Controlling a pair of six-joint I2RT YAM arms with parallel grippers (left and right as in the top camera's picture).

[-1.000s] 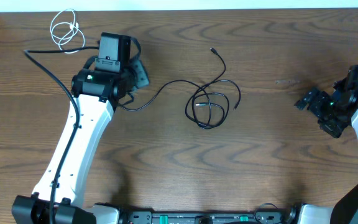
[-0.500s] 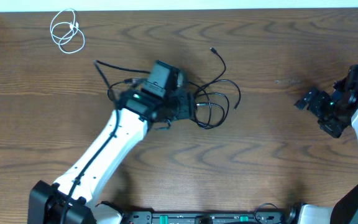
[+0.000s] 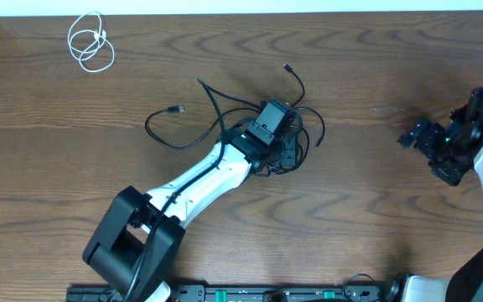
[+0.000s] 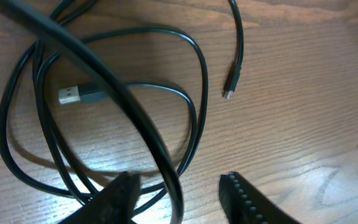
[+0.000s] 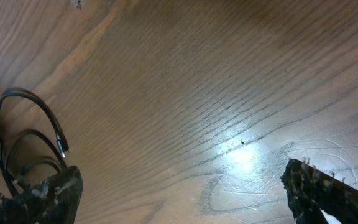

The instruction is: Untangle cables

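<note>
Shows the left pincer (image 4: 176, 199) spread open just above a looped black cable (image 4: 86, 95) on the wooden table (image 3: 376, 218), gripping nothing. Places a second black cable (image 3: 175, 110) close to its left and a coiled white cable (image 3: 90, 42) far off beyond that. Shows the right pincer (image 5: 185, 193) spread too, well apart from every cable.
</note>
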